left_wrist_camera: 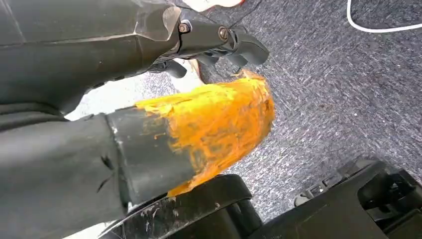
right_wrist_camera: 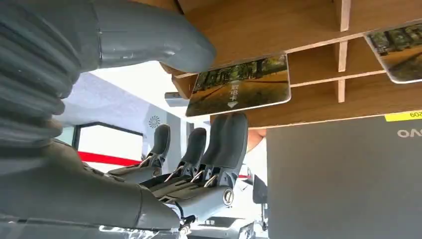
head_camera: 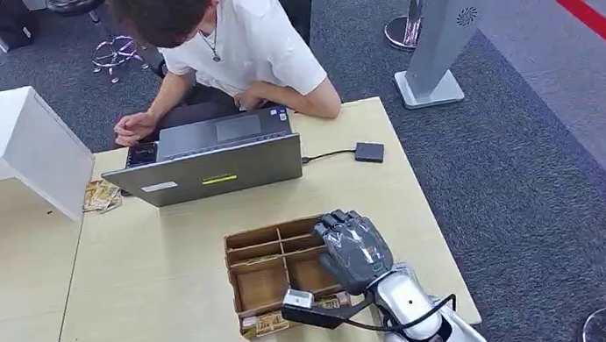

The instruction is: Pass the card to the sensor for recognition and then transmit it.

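A wooden box (head_camera: 252, 270) with several compartments stands near the table's front edge. My right hand (head_camera: 354, 249) hangs over its right side, fingers pointing forward. In the right wrist view a card (right_wrist_camera: 239, 87) with a forest picture leans in a compartment of the box (right_wrist_camera: 278, 25). The thumb (right_wrist_camera: 164, 42) lies on one corner of the card and the fingertips (right_wrist_camera: 229, 127) meet its opposite edge; whether they grip it I cannot tell. The sensor (head_camera: 369, 152), a small dark pad, is cabled to the laptop (head_camera: 210, 165). My left hand (left_wrist_camera: 219, 37) hangs above the carpet, holding nothing.
A person in a white shirt sits behind the laptop at the table's far edge (head_camera: 335, 106). Another card (right_wrist_camera: 398, 55) lies in a neighbouring compartment, and more cards (head_camera: 265, 324) sit at the box's front. A white counter (head_camera: 3, 140) stands at left, a sign stand (head_camera: 439, 20) at right.
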You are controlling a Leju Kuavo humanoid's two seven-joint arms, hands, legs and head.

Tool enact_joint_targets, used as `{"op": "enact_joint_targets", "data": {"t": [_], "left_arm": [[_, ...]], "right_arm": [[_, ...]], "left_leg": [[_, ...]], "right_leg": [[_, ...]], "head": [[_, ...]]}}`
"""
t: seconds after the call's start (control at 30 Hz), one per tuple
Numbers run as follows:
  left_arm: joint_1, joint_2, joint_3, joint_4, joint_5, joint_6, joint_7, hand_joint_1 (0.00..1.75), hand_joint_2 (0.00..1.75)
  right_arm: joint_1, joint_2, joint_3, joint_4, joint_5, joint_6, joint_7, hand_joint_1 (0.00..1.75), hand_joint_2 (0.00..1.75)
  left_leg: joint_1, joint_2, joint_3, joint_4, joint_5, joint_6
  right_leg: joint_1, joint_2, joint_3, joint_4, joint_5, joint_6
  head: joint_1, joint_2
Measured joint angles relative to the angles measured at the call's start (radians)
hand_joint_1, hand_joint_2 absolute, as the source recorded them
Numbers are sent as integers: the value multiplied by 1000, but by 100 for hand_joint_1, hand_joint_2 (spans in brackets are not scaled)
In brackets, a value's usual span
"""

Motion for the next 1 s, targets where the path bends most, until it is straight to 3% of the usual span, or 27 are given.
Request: {"op": "enact_joint_targets", "data": {"t": [0.17,0.27,0.43,1.0], "left_arm": [[0,0,-3,0,-2,0,-1,0,0],[0,-1,-8,0,-3,0,-3,0,0],[0,-1,-12,0,-6,0,-3,0,0],[0,0,-19,0,-9,-2,2,0,0]], "right_arm": [[0,0,0,0,0,0,-3,99,175],[-1,0,0,0,0,0,-3,136,175],[-1,0,0,0,2,0,-4,145,175],[-2,2,0,-10,9,-11,-10,148,175]], "left_leg": [[0,0,0,0,0,0],[0,0,0,0,0,0],[0,0,0,0,0,0],[0,0,0,0,0,0]], "right_leg": [[0,0,0,0,0,0],[0,0,0,0,0,0],[0,0,0,0,0,0],[0,0,0,0,0,0]], "head": [[0,0],[0,0],[0,0],[0,0]]}}
